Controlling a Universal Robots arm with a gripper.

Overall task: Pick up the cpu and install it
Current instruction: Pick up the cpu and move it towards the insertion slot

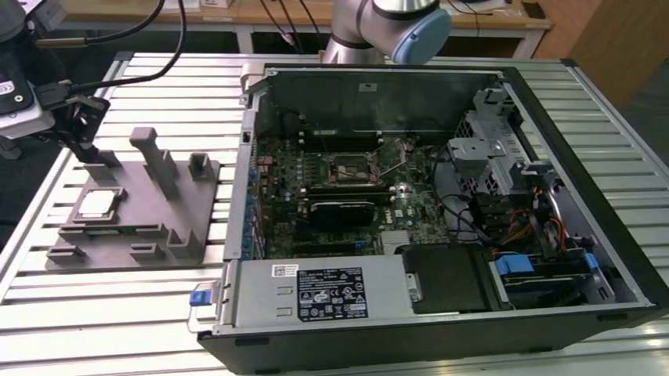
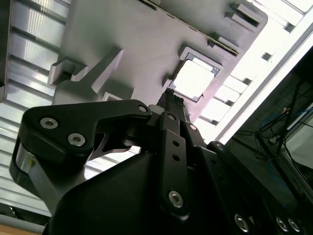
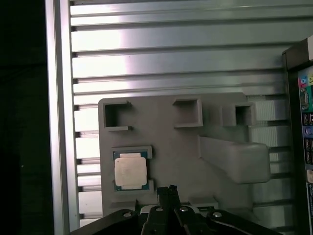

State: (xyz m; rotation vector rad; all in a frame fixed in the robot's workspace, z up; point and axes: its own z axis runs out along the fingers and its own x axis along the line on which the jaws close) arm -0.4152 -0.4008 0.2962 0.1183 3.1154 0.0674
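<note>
Just beside the gripper (image 3: 168,189), pressed together and empty, the cpu (image 3: 130,170) is seated; square centring over it is needed.

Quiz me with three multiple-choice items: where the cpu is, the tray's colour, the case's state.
1. The cpu is:
A) already installed
B) lying in a recess of the tray
C) held in mid-air

2. The tray is:
A) grey
B) blue
C) red

3. The computer case is:
A) shut by a side panel
B) standing upright
C) lying open, with the motherboard exposed

Answers:
1 B: in both wrist views the cpu sits in the tray's recess, with the gripper close by but apart from it.
2 A: the tray is plain grey in the exterior view.
3 C: the exterior view looks down at a slant onto the motherboard.
</note>
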